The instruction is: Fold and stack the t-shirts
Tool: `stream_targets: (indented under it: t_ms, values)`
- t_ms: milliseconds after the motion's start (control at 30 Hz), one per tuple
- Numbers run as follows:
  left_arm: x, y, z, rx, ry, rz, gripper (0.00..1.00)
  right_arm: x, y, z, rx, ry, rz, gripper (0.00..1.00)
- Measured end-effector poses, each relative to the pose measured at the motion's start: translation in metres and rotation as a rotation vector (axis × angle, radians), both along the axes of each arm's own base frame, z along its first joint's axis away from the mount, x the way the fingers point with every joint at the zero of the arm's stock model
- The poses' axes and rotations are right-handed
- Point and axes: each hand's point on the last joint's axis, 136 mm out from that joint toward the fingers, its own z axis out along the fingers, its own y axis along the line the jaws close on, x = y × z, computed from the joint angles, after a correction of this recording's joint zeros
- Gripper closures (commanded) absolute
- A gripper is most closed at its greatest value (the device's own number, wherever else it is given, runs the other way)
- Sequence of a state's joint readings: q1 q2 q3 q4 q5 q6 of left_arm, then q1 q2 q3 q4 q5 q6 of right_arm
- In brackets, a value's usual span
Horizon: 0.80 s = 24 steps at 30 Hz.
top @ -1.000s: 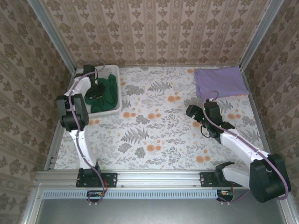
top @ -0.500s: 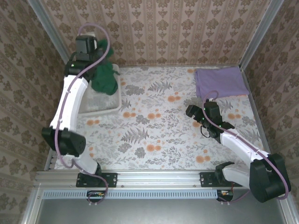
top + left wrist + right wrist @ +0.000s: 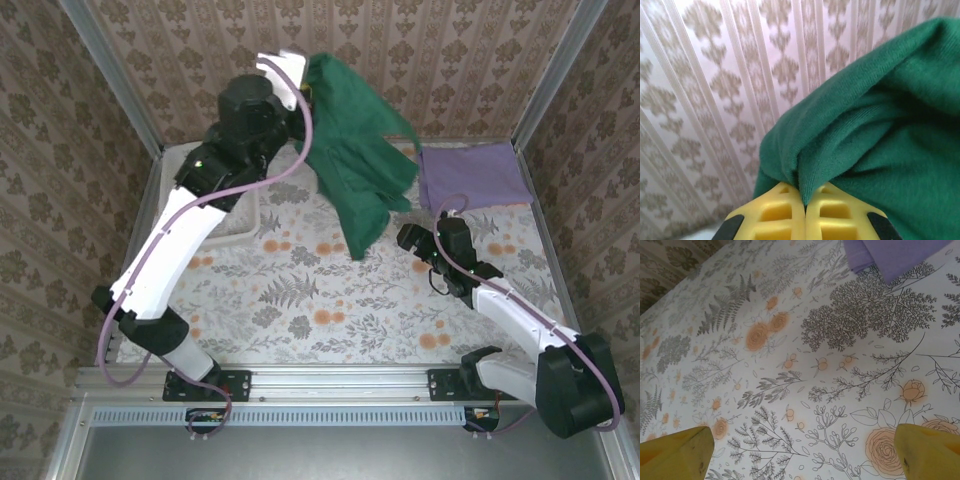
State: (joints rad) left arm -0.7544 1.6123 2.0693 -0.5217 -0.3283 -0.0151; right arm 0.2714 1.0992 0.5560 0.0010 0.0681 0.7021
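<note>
High over the back of the table my left gripper [image 3: 303, 78] is shut on a fold of the dark green t-shirt [image 3: 355, 150]. The cloth hangs down from it, its lowest end over the middle of the table. In the left wrist view the yellow fingers [image 3: 775, 210] pinch a ridge of the green t-shirt [image 3: 880, 140], the left gripper [image 3: 805, 200] closed tight. The lilac t-shirt [image 3: 470, 175] lies folded flat at the back right corner. My right gripper [image 3: 418, 243] stands open low over the table in front of it, with the lilac t-shirt [image 3: 895, 255] at the top edge of its view.
The white lattice basket [image 3: 178, 157] stands at the back left, partly behind my left arm. The floral tablecloth [image 3: 320, 290] covers the table. Patterned walls close in the back and both sides.
My left arm has lifted the green t-shirt out of the basket and swung it up and to the right, so it now hangs over the table. The right arm has not moved.
</note>
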Motion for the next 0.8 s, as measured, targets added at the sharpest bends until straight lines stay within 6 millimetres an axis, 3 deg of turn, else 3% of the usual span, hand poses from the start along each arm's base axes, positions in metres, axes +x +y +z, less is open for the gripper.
stream_targets:
  t_ms: [33,100,133,200,267,367,533,600,800]
  values:
    - [0.006,-0.002,-0.019,0.014,0.042,0.003,0.99,0.000,-0.001,0.003,0.000,-0.010,-0.003,0.05]
    - [0.022,-0.003,-0.070,0.041,0.157,0.010,0.69,-0.001,-0.003,0.009,0.001,-0.032,-0.011,0.05]
    - [0.028,-0.003,-0.090,0.042,0.208,0.015,0.61,-0.002,-0.004,0.011,-0.001,-0.041,-0.017,0.05]
    - [0.045,0.000,-0.138,0.050,0.336,0.033,0.33,-0.004,-0.007,0.014,-0.004,-0.060,-0.029,0.04]
    - [0.061,0.006,-0.177,0.046,0.451,0.068,0.24,-0.005,-0.009,0.015,-0.009,-0.067,-0.039,0.04]
    - [0.072,0.025,-0.232,0.059,0.596,0.139,0.14,-0.004,-0.011,0.016,-0.015,-0.070,-0.049,0.04]
    - [0.056,0.056,-0.304,0.135,0.765,0.231,0.10,-0.004,-0.011,0.015,-0.015,-0.068,-0.048,0.04]
    - [0.048,0.065,-0.319,0.178,0.812,0.258,0.10,-0.004,-0.011,0.013,-0.018,-0.060,-0.048,0.04]
    - [0.050,0.096,-0.339,0.261,0.839,0.359,0.13,-0.003,-0.010,0.003,-0.024,-0.029,-0.044,0.04]
